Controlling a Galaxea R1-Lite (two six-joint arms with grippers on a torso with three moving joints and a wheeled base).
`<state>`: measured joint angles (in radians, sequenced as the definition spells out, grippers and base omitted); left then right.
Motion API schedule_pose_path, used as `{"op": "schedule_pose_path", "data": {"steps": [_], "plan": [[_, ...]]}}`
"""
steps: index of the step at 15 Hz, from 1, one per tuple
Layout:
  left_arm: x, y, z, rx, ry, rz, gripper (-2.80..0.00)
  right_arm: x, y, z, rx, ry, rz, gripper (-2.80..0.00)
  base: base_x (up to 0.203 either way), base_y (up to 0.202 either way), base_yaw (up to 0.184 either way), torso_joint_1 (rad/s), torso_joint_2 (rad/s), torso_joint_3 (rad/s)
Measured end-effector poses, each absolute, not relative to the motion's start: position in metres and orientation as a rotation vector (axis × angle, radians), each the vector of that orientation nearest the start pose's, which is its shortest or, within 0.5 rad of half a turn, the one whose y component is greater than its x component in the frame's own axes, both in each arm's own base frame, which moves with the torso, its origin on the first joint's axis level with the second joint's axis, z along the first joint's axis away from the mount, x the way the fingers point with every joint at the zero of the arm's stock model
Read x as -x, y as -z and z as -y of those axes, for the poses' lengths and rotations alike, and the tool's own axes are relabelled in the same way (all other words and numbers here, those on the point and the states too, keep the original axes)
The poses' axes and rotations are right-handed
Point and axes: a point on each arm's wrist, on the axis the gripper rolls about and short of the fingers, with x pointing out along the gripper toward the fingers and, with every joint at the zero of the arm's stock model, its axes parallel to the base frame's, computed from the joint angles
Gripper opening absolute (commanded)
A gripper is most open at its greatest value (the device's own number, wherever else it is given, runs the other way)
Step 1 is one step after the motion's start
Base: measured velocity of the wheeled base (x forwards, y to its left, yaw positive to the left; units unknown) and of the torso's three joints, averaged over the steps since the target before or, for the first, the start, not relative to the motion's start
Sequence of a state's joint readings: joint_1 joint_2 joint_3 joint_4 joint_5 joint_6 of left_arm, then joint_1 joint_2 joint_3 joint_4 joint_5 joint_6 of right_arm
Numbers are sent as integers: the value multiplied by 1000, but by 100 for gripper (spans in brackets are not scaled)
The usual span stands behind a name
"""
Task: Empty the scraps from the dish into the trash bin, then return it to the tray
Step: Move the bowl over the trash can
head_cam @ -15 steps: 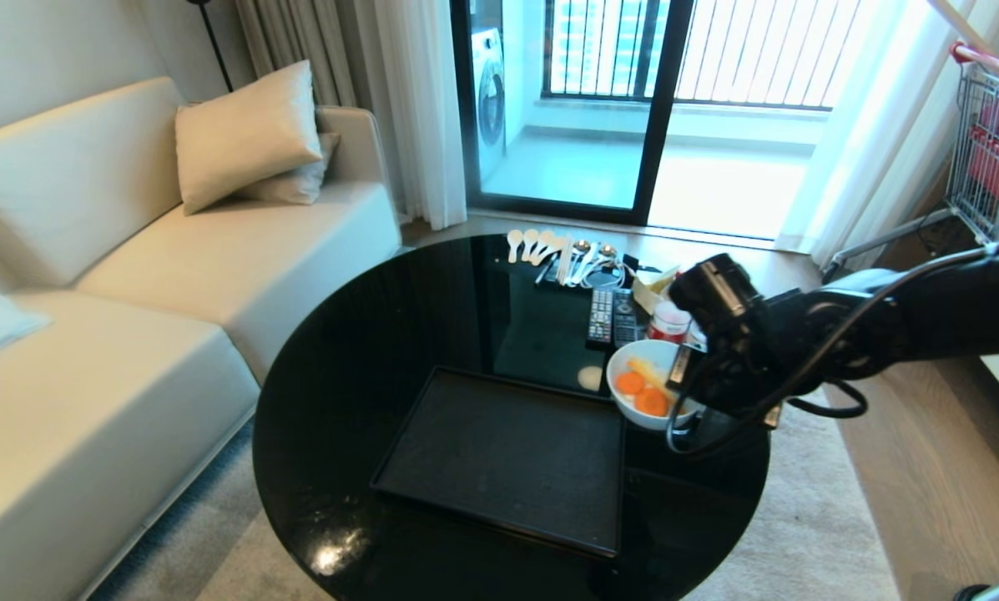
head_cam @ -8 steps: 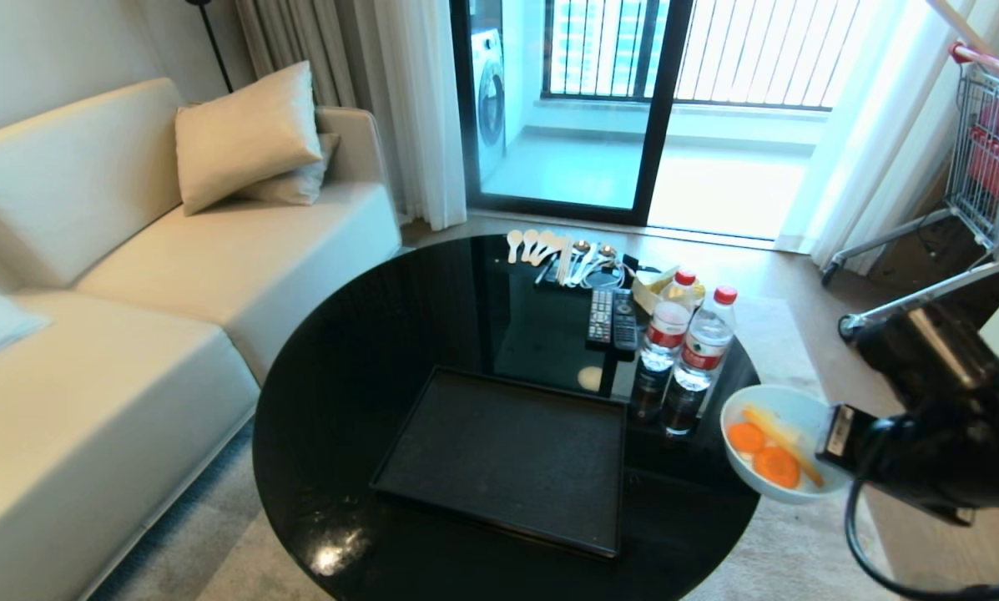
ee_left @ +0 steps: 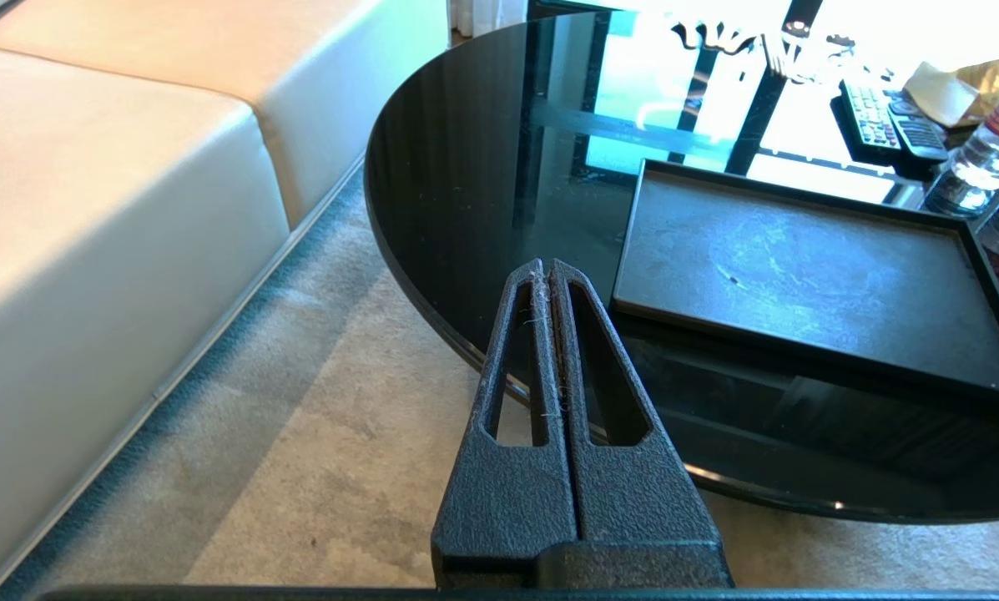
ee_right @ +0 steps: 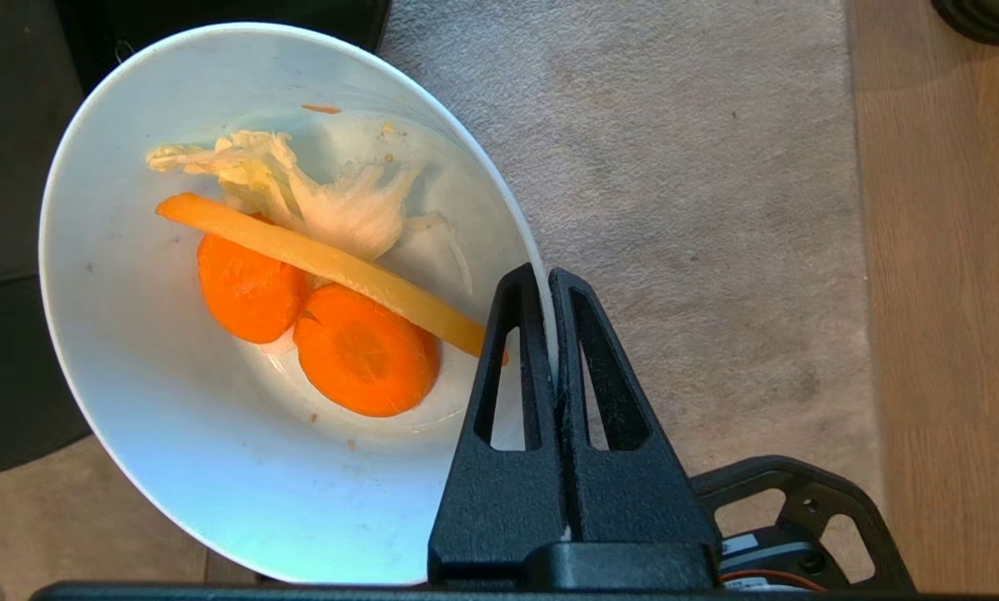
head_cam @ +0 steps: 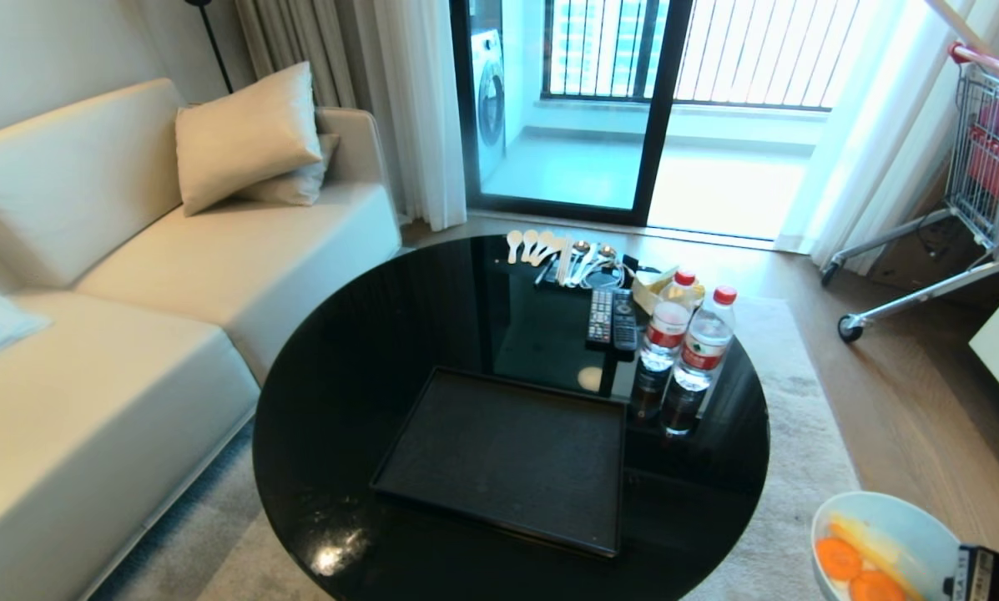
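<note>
Moving fast, the bowl has gone from just above the tray's edge, out past the table's rim, and over to my right side. Now it hangs over the rug, well away from the table. My right pincer is pinching the bowl's rim, one finger inside and one outside. The scraps are all in there: two orange carrot rounds, a long yellow strip and some pale leafy bits. Nothing has spilled, though the bowl leans a little. The tray sits bare on the table, waiting for the bowl to come back. My left pincer is pressed together with nothing in it, and it hangs near the table's edge beside the sofa. I cannot see the bin in any view, so I think I am carrying the bowl toward it. The tipping is not done yet. I must keep the bowl steady so the carrots do not roll out onto the rug.
</note>
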<state>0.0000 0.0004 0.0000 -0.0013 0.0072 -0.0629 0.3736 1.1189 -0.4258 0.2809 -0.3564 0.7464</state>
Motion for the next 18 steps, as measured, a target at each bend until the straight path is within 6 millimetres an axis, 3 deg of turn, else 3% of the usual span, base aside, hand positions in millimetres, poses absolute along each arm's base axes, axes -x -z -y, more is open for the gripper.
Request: {"op": "schedule_pose_path", "data": {"steps": [6,18], "plan": [[23,-76,0,63,-7,1,-280,-95,-132,-30,-362,266,-852,-280,0,0,0,0,0,0],[23,-76,0,63,-7,1,-280,-101,-136,-35,-344,222,-838,-280,0,0,0,0,0,0]]}}
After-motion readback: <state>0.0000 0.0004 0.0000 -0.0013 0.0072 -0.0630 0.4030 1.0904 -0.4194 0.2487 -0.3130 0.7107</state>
